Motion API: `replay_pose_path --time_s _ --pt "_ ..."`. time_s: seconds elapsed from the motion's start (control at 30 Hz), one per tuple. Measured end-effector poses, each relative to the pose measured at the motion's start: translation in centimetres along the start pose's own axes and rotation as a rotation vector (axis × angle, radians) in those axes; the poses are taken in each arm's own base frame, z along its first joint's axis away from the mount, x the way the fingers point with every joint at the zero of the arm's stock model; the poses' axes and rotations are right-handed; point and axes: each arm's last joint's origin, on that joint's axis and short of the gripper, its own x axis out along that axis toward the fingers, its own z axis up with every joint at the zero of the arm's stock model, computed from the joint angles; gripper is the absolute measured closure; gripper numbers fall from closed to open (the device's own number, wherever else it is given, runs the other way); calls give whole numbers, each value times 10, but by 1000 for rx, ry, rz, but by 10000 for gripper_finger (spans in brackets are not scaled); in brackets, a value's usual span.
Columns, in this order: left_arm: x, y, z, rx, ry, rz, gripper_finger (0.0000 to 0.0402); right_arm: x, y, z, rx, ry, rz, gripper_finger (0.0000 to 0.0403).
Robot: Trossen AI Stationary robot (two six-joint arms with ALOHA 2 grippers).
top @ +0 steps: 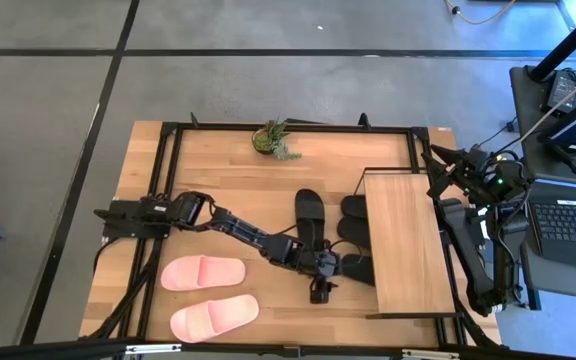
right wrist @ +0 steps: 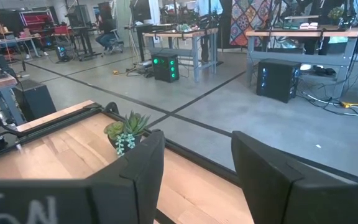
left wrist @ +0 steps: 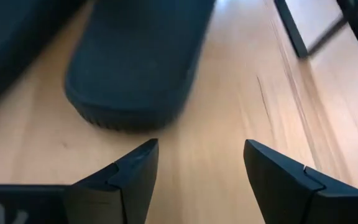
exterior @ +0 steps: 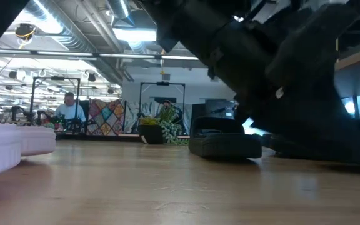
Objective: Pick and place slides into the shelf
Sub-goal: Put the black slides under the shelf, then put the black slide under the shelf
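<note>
My left gripper (left wrist: 197, 180) sits closest to the lens in its wrist view, fingers spread with bare wood between them, pinching nothing. Just ahead of the fingertips lies the rounded end of a black slide (left wrist: 135, 68), close but not touching.

From above I count two pink slides (top: 204, 272) lying side by side near the table's front left, well apart from the left gripper (top: 321, 290). Four black slides show: one (top: 310, 216) lying fully in the open beside the shelf, and three (top: 354, 236) with ends poking out from under the shelf's wooden top (top: 406, 240). The left gripper hangs low at the table's front, just beside the shelf's left edge and the nearest tucked slide.

One small potted plant (top: 271, 138) stands at the table's far edge.

My right gripper (right wrist: 194, 174) waits off the table's right side behind the shelf, fingers parted, holding nothing.
</note>
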Motion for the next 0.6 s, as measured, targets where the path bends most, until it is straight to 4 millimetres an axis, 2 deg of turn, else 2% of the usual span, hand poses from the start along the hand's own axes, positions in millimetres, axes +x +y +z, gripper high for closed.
replay_pose_path --time_s 0.1,0.27,0.4,0.6 --pt "-8 -2 3 -6 35 -40 175 0 0 0 0 0 -1 215" --pt "-34 0 14 -75 95 -26 175 0 0 0 0 1 0 215" --pt "-56 6 34 -145 45 -19 175 0 0 0 2 2 0 215" --pt "-85 26 55 -427 -13 39 175 0 0 -1 6 7 1 215"
